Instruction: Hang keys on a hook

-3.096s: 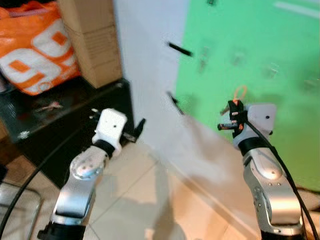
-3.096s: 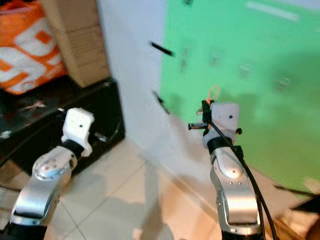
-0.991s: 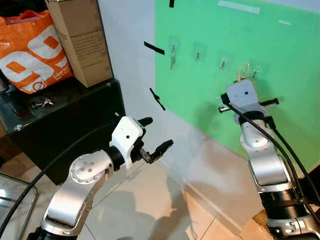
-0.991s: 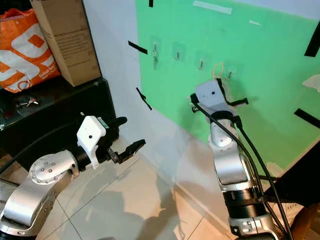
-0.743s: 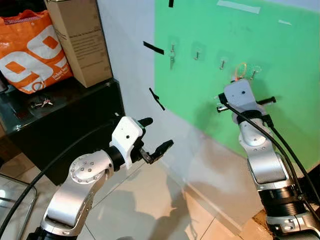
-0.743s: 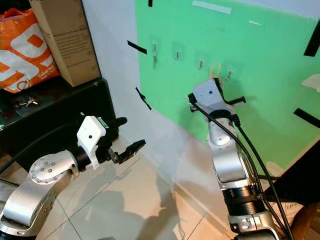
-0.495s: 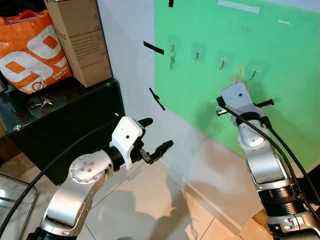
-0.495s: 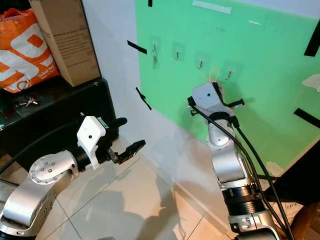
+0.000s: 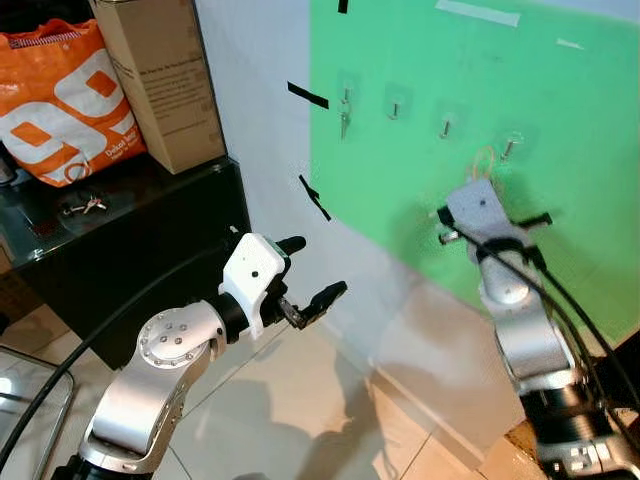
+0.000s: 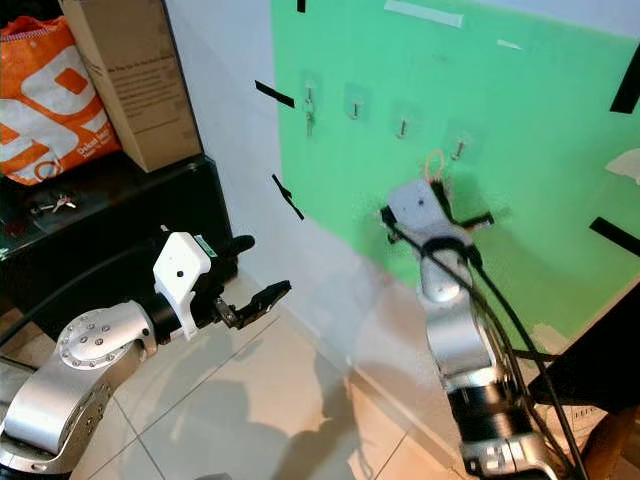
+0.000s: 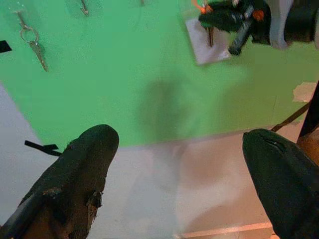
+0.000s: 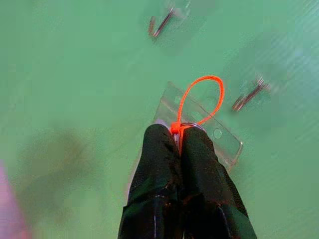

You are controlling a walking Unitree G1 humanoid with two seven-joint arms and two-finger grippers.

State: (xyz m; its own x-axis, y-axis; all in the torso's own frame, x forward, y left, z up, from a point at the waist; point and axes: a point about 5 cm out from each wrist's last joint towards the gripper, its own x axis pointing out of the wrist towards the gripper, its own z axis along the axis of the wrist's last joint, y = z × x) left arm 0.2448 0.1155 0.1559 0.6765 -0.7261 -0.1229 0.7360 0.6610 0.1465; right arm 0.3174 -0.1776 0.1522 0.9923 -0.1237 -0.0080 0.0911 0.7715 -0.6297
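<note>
My right gripper (image 12: 178, 133) is shut on a key ring with an orange loop (image 12: 199, 97) and a clear tag (image 12: 219, 132). It is raised before the green wall panel (image 9: 560, 100), with the loop (image 9: 485, 160) just below and left of the rightmost hook (image 9: 508, 148). In the right wrist view two bare hooks (image 12: 159, 24) show beyond the loop, which hangs on neither. My left gripper (image 9: 312, 270) stands open and empty, low and to the left, its fingers (image 11: 75, 169) wide apart.
Another set of keys (image 9: 344, 115) hangs on the leftmost hook. Two more bare hooks (image 9: 393, 105) sit between. A black cabinet (image 9: 130, 230) on the left carries an orange bag (image 9: 60, 100), a cardboard box (image 9: 160, 80) and loose keys (image 9: 85, 206).
My right gripper has moved right with the keys, so the orange loop now sits before the panel, under the rightmost hook. The left arm has also moved.
</note>
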